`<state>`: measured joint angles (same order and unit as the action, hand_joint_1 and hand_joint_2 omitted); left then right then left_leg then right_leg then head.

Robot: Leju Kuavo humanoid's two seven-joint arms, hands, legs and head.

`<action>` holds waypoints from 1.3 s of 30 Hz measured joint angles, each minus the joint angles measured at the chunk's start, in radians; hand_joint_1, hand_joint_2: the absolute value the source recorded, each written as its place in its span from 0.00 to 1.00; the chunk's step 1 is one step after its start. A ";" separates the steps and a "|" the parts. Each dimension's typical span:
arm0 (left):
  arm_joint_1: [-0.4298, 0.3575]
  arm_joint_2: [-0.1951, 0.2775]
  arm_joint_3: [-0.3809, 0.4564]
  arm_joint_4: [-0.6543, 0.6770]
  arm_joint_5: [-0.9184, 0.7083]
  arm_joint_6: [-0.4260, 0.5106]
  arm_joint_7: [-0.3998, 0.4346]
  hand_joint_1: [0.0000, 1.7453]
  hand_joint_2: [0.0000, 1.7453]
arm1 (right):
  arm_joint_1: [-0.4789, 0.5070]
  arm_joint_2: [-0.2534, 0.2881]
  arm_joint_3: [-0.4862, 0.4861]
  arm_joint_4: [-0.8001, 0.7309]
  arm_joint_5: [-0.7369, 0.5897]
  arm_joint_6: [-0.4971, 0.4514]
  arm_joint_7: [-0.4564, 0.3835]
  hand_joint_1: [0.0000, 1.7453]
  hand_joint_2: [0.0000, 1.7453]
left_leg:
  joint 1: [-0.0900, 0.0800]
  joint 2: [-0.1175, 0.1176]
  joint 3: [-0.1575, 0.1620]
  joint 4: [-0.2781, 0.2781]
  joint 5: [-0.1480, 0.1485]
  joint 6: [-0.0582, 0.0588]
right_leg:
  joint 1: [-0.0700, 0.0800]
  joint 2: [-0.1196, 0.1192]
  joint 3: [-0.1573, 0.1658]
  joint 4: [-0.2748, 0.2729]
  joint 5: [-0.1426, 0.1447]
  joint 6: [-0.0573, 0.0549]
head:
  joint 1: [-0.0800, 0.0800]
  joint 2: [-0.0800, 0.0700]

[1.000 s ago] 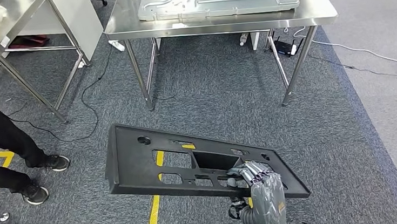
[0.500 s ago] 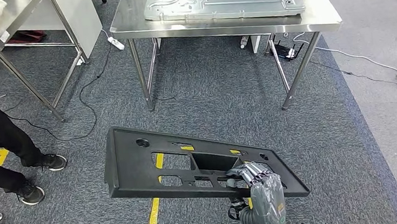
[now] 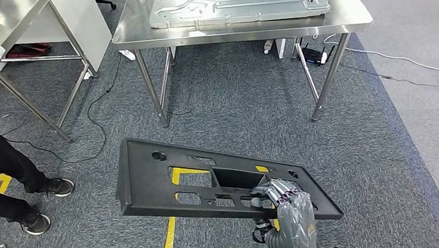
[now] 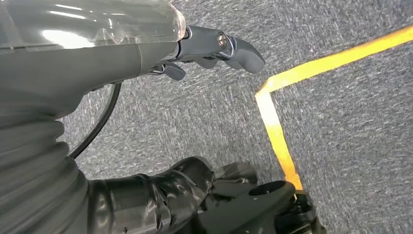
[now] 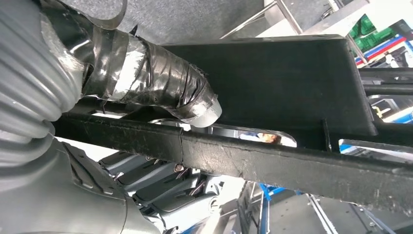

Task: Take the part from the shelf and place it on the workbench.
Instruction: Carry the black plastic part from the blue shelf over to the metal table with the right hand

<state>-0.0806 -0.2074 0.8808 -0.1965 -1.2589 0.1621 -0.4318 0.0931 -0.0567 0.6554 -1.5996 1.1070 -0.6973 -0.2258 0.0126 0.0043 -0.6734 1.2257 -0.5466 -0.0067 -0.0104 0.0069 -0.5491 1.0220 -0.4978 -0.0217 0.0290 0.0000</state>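
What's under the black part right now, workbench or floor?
Floor. The black part, held by the right hand, is over grey carpet and yellow tape; the panel hides the carpet directly beneath. The workbench stands ahead.

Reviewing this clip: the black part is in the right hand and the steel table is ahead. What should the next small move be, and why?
Probably keep walking forward toward the steel workbench with the grip unchanged. The right hand holds the black part by its near edge, out over the carpet, well short of the bench. A grey metal panel covers most of the benchtop, so where the part can go needs judging once closer.
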 joint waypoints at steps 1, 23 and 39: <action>0.000 0.000 0.000 0.000 0.000 0.000 0.000 0.00 1.00 | 0.000 0.000 0.000 0.000 0.000 0.000 0.000 1.00 1.00 | 0.000 0.000 0.029 -0.070 0.038 0.004 | 0.000 0.001 0.005 0.001 -0.006 0.003 | 0.000 0.000; 0.000 0.000 0.000 0.000 -0.007 -0.001 0.000 0.00 1.00 | -0.002 0.000 0.000 0.000 -0.012 0.000 -0.014 1.00 1.00 | -0.007 -0.005 0.141 -0.210 0.033 0.033 | 0.006 -0.005 -0.050 0.020 0.032 0.035 | 0.001 0.000; 0.002 0.002 0.000 0.000 -0.007 -0.002 -0.001 0.00 1.00 | 0.000 0.006 0.000 -0.003 0.007 0.000 -0.025 1.00 1.00 | -0.007 -0.006 0.092 -0.194 0.067 0.026 | 0.005 0.001 0.014 0.002 -0.017 0.028 | -0.002 0.000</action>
<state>-0.0784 -0.2059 0.8805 -0.1965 -1.2660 0.1606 -0.4327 0.0935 -0.0511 0.6550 -1.6028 1.1145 -0.6973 -0.2513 0.0059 -0.0012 -0.5812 1.0320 -0.4793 0.0193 -0.0054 0.0081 -0.5347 1.0235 -0.5143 0.0065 0.0267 0.0000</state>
